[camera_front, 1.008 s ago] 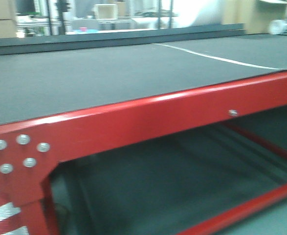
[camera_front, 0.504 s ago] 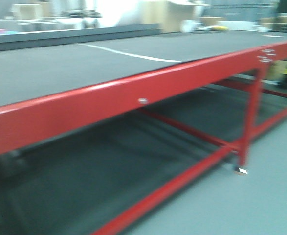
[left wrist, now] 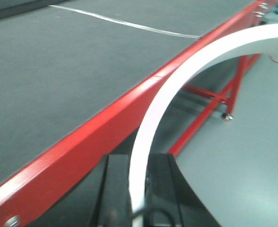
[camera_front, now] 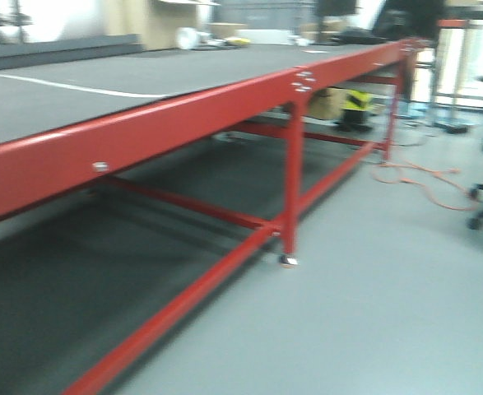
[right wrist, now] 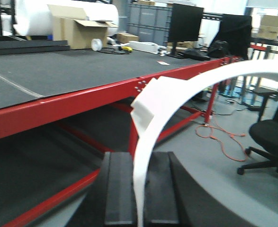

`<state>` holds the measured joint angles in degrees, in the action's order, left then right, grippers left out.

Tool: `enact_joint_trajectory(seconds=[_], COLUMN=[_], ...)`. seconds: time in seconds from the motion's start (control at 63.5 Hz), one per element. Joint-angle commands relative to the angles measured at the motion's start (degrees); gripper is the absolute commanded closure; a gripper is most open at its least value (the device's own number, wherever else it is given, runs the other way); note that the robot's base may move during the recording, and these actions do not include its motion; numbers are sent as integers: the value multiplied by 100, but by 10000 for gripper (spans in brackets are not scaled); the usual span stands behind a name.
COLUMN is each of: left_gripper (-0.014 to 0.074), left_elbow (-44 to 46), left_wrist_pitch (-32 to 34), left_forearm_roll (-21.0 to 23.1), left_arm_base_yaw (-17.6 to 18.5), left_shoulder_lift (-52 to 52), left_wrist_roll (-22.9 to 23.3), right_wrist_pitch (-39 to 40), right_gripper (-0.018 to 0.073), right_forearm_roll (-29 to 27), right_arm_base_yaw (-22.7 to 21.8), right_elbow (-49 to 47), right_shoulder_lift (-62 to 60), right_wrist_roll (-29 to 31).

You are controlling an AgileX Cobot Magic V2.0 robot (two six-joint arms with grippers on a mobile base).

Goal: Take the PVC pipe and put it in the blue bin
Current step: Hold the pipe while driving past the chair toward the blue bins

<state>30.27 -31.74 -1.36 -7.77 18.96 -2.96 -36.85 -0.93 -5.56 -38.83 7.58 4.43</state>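
The PVC pipe point(left wrist: 176, 90) is a slim white piece bent in a long arc. In the left wrist view it rises from between the black jaws of my left gripper point(left wrist: 138, 163) and curves off to the upper right. My left gripper is shut on it. In the right wrist view a white arc point(right wrist: 167, 101) with a flattened stepped part on its left rises from my right gripper point(right wrist: 139, 161), which is shut on it too. Neither gripper nor the pipe shows in the front view. No blue bin is in view.
A long red-framed table point(camera_front: 183, 107) with a dark grey top runs along the left, one leg point(camera_front: 290, 181) on the grey floor. An orange cable point(camera_front: 422, 181) and a black office chair point(right wrist: 271, 137) are to the right. A cardboard box point(right wrist: 77, 28) and a monitor point(right wrist: 186, 21) stand beyond.
The front view has swung to the right along the table: the red rail slid left, and the table leg, open floor, cable and chair have come into view.
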Motion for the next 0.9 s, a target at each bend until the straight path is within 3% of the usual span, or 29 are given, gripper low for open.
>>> enact_joint_trajectory(seconds=[0.0,0.882], left_gripper=[707,707], left_elbow=[17,17], left_wrist_pitch=[128,117], left_forearm_roll=[46,46], left_arm_base_yaw=[11,11], left_shoulder_lift=[-41,-41], left_wrist_roll=[3,3], right_wrist_pitch=[135,135], right_gripper=[715,715], right_forearm_roll=[16,16], right_arm_base_yaw=[12,12], right_elbow=[8,8], right_shoulder_lift=[-26,-26], right_wrist_roll=[-3,-3])
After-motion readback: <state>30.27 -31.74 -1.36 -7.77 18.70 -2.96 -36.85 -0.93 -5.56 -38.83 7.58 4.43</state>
